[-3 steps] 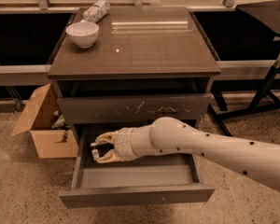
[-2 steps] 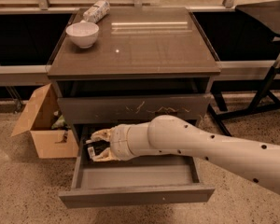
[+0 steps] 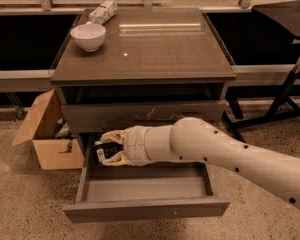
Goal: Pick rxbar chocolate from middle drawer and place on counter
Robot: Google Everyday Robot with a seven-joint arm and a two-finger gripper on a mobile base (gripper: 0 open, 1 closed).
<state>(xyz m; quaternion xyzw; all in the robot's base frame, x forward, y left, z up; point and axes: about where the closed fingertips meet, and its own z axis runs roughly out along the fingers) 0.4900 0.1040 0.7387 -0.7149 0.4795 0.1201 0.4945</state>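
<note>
The rxbar chocolate [image 3: 99,154], a small black-wrapped bar with a white print patch, sits at the left rear of the open middle drawer [image 3: 145,210], above the drawer's floor. It is pinched between the two pale fingers [image 3: 113,135] of the end effector [image 3: 104,148], one finger above the bar and one below it. The end effector is inside the drawer's left half, just under the closed drawer front [image 3: 140,115] with whitish scratches. The thick white arm [image 3: 215,151] reaches in from the lower right, crossing over the drawer's right side.

The middle drawer is pulled well out, its grey floor bare in front of the end effector.

Above, the glossy grey-brown worktop [image 3: 155,49] of the cabinet carries a white bowl [image 3: 88,36] near its back left corner. A pale tubular packet [image 3: 102,11] lies just behind the bowl at the rear edge.

On the speckled floor to the cabinet's left stands an open cardboard box [image 3: 45,134], close against the cabinet's side. To the right, a black metal stand [image 3: 285,91] rises well apart from the drawer.
</note>
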